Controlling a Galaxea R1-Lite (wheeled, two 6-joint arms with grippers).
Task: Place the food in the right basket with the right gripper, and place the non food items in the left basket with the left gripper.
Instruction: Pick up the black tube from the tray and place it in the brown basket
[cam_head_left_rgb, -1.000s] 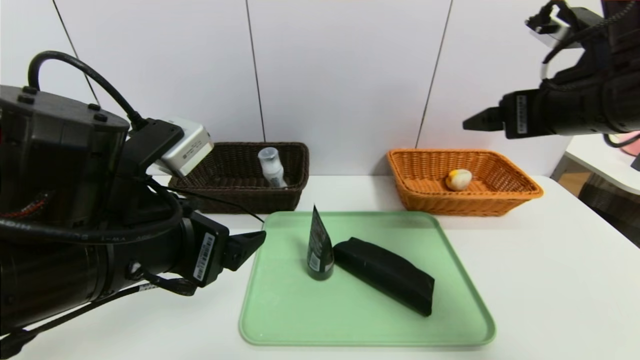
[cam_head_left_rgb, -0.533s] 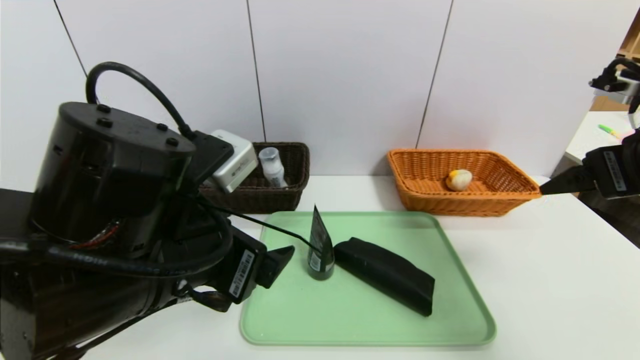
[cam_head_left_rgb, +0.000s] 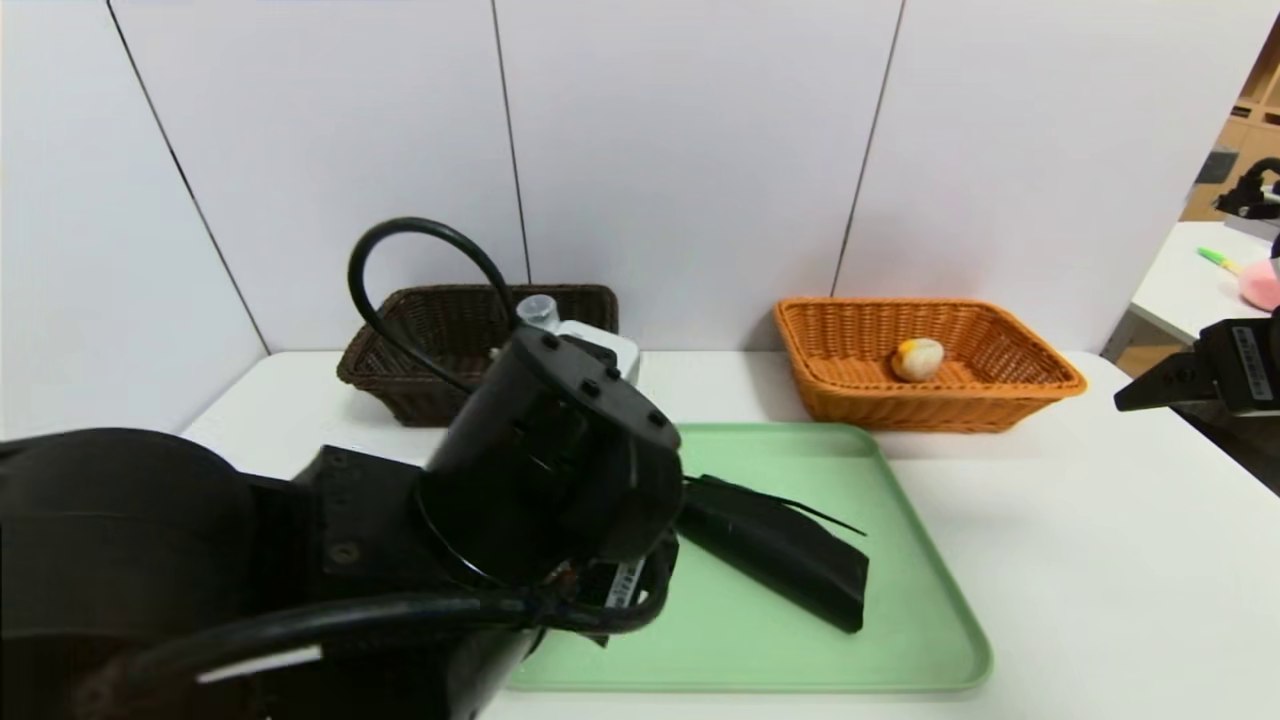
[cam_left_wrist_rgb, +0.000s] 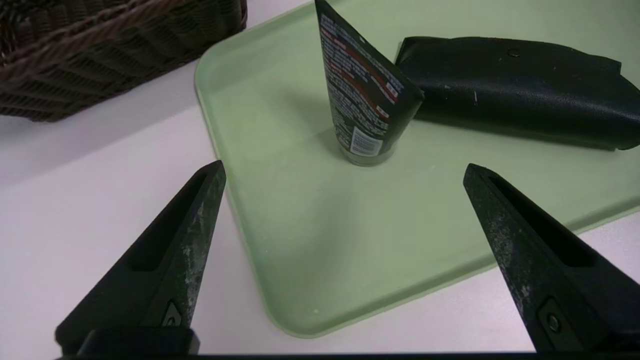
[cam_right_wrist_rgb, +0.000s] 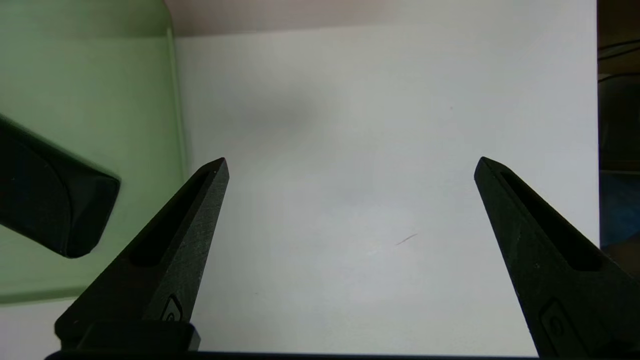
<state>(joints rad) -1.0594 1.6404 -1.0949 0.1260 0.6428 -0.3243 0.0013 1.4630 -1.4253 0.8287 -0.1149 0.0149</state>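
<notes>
White bench (cam_head_left_rgb: 1080, 560) before white wall panels (cam_head_left_rgb: 690, 150). Left claw (cam_left_wrist_rgb: 345, 167), spread, hovers over the green tray (cam_head_left_rgb: 800, 660) near an upright dark tube (cam_left_wrist_rgb: 367, 95) with fine print and barcode, beside a black pouch (cam_head_left_rgb: 770, 550). Right claw (cam_right_wrist_rgb: 352, 162), spread, hangs right. Bun (cam_head_left_rgb: 917, 359) in orange basket (cam_head_left_rgb: 930, 408); bottle (cam_head_left_rgb: 538, 312) in brown basket (cam_head_left_rgb: 400, 385).

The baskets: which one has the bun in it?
The orange basket on the right holds the bun; the other basket is dark brown.
</notes>
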